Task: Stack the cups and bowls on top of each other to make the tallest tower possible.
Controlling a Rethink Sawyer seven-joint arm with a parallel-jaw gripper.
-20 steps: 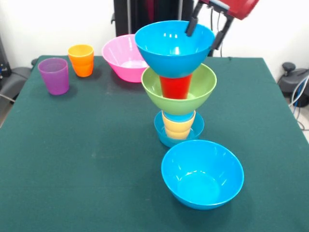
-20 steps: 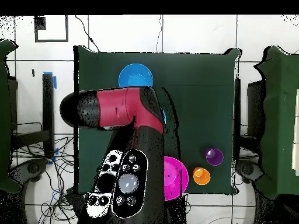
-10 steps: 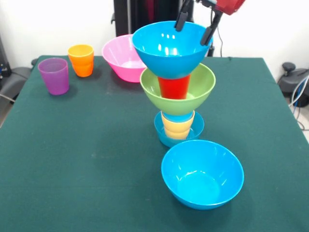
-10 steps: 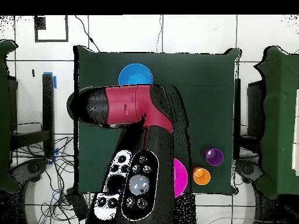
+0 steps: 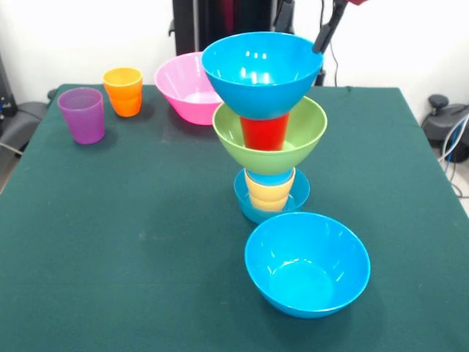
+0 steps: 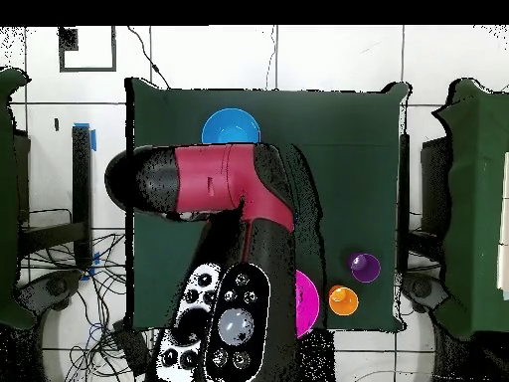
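Because the wide glossy blue plastic bowl (image 5: 262, 72) sits unheld atop the tower (image 5: 270, 139), on the red plastic cup (image 5: 265, 132), the black gripper (image 5: 304, 26) hangs above its rim, fingers apart, clear of the stack.

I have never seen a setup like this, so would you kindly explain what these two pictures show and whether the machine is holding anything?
It is a red and black robot arm at a green table. One picture looks across the table, the other straight down, where the arm hides the stack. The tower has a small blue bowl as base, then a yellow-orange cup, green bowl, red cup and blue bowl. Loose are another blue bowl, a pink bowl, and orange and purple cups. The gripper is open above the tower, holding nothing.
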